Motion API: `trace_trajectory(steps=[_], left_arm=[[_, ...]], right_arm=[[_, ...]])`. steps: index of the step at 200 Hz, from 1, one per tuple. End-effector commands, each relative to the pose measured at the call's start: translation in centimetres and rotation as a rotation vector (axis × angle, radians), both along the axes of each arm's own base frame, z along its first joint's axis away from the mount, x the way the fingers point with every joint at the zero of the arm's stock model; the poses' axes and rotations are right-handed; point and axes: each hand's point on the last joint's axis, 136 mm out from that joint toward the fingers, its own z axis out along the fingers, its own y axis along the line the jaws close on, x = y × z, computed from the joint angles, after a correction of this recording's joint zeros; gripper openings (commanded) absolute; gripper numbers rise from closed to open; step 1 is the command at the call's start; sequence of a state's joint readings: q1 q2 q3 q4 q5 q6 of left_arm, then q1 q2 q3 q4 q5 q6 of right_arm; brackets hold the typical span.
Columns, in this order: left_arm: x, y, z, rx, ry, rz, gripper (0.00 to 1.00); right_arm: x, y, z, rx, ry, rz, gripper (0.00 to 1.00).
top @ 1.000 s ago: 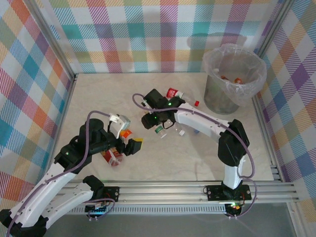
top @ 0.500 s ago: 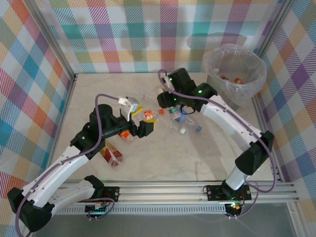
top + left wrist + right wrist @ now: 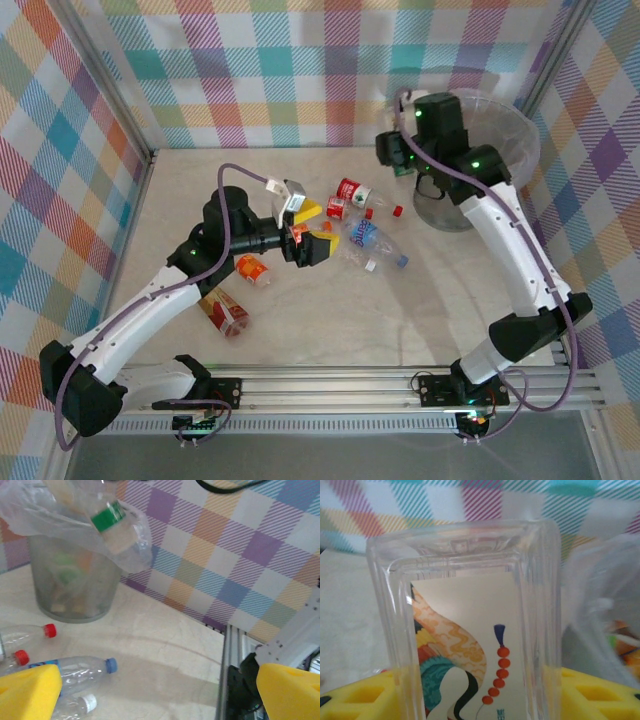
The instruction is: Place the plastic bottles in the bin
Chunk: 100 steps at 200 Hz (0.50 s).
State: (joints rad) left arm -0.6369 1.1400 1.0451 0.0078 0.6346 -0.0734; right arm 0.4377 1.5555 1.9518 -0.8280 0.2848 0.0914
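**One bottle gripped at the bin's rim, left hand wide and empty**

Far left on the table [image 3: 330, 330] lie the brown bottle [image 3: 225, 313] and, just beyond it, the orange bottle [image 3: 252, 268]. Both are on the base side of my left gripper [image 3: 313, 228]. That gripper hangs over mid-table with its yellow pads [image 3: 25, 692] spread as wide as they go. Nothing is between them and they touch nothing.

Just right of it lies the blue bottle [image 3: 370, 238], with the red bottle [image 3: 350, 190] near it on the far side. A clear red-capped bottle [image 3: 30, 631] lies between them and the bin [image 3: 440, 210].

My right gripper [image 3: 475, 700] is up at the bin's left rim, its pads pressed on both sides of the held bottle [image 3: 470, 630]. This is a clear, square-shouldered bottle with a printed label. The left wrist view shows its green band against the crinkly bag [image 3: 30, 515]. I cannot tell whether it is over the opening or just beside it.

The wrist view cuts off the held bottle's cap. My right arm covers much of the bin from above. What is inside the bin shows only as orange and green blurs through the bag.
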Motion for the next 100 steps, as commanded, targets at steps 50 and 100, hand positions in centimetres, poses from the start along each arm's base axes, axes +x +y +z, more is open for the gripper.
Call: trace_trajectory(steps=[50, 100], left_arm=[[-2.3, -0.9, 1.4, -0.061, -0.049, -0.088, 1.00], [-2.3, -0.6, 1.1, -0.040, -0.057, -0.065, 1.00]], right_arm=[[4.6, -11.7, 4.2, -0.098, -0.118, -0.366, 0.58], [7.3, -17.6, 2.7, -0.108, -0.086, -0.518, 0.58]])
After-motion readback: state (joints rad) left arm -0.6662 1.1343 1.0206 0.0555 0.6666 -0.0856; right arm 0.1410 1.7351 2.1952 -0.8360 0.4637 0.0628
